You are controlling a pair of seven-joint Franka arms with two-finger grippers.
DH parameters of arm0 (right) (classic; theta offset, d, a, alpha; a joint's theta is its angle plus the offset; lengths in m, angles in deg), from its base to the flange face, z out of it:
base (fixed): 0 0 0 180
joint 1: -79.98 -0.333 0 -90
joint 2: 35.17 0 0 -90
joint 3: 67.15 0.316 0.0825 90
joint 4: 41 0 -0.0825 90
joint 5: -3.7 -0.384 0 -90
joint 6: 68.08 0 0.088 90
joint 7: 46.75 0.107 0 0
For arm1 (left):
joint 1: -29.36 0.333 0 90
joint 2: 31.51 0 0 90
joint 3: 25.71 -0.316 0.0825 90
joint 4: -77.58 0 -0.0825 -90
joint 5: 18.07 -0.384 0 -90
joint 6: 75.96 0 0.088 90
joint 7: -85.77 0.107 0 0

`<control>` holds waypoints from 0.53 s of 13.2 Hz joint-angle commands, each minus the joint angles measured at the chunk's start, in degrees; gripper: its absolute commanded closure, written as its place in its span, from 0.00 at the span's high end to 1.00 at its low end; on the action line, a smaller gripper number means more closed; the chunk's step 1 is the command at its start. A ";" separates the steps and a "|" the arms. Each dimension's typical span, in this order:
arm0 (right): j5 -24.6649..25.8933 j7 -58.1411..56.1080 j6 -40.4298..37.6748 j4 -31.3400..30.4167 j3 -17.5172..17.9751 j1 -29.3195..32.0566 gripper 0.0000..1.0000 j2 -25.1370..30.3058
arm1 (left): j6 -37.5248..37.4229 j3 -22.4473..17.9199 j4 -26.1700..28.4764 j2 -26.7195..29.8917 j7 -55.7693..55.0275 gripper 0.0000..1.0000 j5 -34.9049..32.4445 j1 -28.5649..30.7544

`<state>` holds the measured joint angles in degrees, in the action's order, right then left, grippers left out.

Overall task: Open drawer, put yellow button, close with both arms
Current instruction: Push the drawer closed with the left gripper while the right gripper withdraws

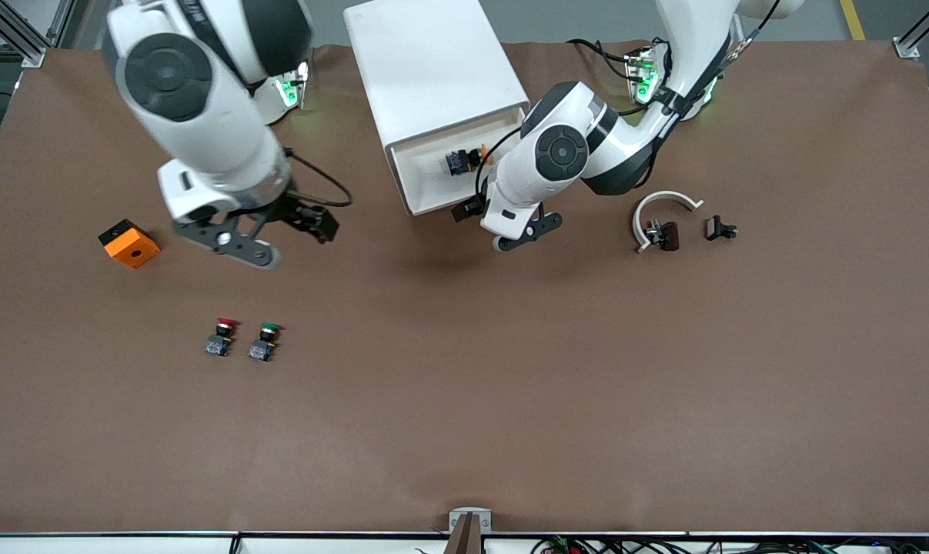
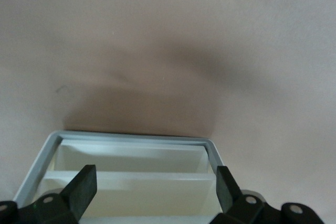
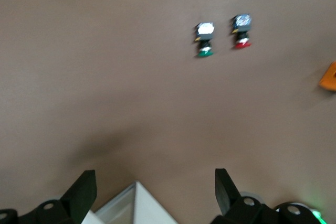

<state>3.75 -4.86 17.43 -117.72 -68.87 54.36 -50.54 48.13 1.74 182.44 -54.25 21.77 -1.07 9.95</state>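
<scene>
Brown table (image 1: 464,431), with a boxy white cabinet (image 1: 433,69) standing at the robots' edge as the landmark. Uppermost drawer (image 1: 426,178) pulled out of the cabinet toward the front camera, with the yellow button (image 1: 464,161) already lying on its side inside, close to the cabinet body. Judged from that: only the closing is left.

Left hand (image 1: 508,220) hangs over the drawer's front corner at the left arm's end of the cabinet, fingers spread wide, holding nothing; in the left wrist view, left hand (image 2: 155,182) looks down at a slant onto the drawer's front rim (image 2: 131,139). Right hand (image 1: 268,232) hovers over bare table beside the cabinet, toward the right arm's end, equally wide open and empty; only a corner of the cabinet shows between its fingers in the right wrist view (image 3: 155,182).

To close well:
- Bring the right hand across to the drawer front first, so that both hands meet the cream face at matching spots either side of its middle.
- Lower until the fingers sit in front of the face, not above the rim, and keep them clear of the tray's inside and of the button.
- Push evenly and slowly toward the cabinet; an uneven push probably skews a wide, shallow tray and jams it, or shifts the light cabinet on the table.
- Stop once the front sits flush with the lower drawers.
</scene>
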 commanded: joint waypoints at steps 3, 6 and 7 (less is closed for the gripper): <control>0.13 -16.63 -3.41 -1.15 1.10 10.40 1.00 4.11 | -0.52 3.22 -0.72 -2.12 -7.27 1.00 1.54 -0.28; 0.13 -24.64 -3.24 -2.90 1.10 16.29 1.00 5.17 | -0.52 4.01 -0.80 -2.48 -10.26 1.00 1.54 -1.59; 0.13 -26.31 -2.89 -3.52 1.10 17.79 1.00 5.17 | -0.52 4.02 -0.80 -2.57 -11.14 1.00 1.54 -2.03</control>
<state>3.75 -27.94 13.95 -118.50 -68.93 69.15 -47.05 48.10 5.23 182.44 -56.16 13.00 -0.81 9.04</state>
